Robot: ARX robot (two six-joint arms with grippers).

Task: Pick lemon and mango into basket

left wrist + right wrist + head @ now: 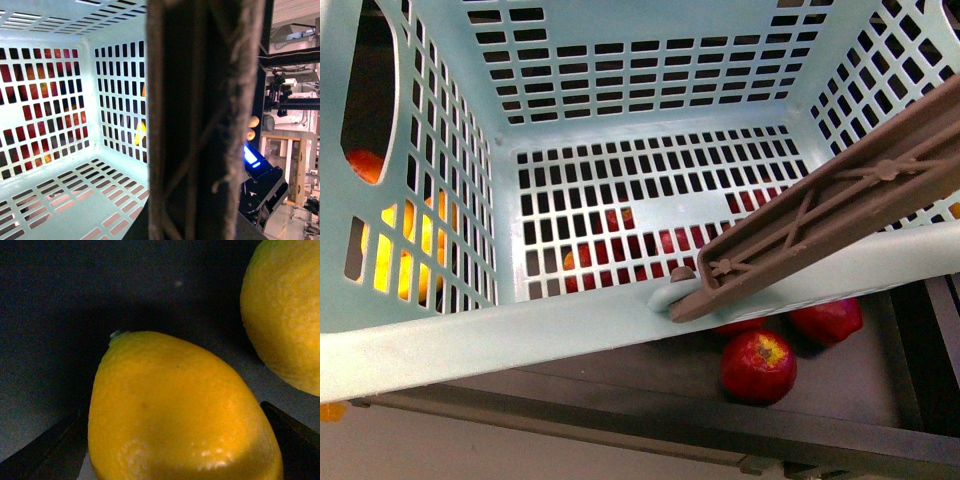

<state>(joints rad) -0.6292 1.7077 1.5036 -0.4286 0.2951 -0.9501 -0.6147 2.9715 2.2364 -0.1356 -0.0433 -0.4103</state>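
Between the right gripper's (175,445) spread jaws, the lemon (180,410) is sitting — whether they are pressing it I cannot tell, another yellow fruit (285,315) lying just beyond one jaw, the basket (570,330) standing elsewhere, left jaws not showing.

No legible text, labels, brands or numbers in any view; basket (620,110) walls unmarked.

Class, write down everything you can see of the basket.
The basket is pale teal plastic, rectangular, with slotted walls and floor. Nothing shows inside it. Its brownish handle, hinged on the near rim, slants up to the right. Red apples show below it, some through the floor slots.
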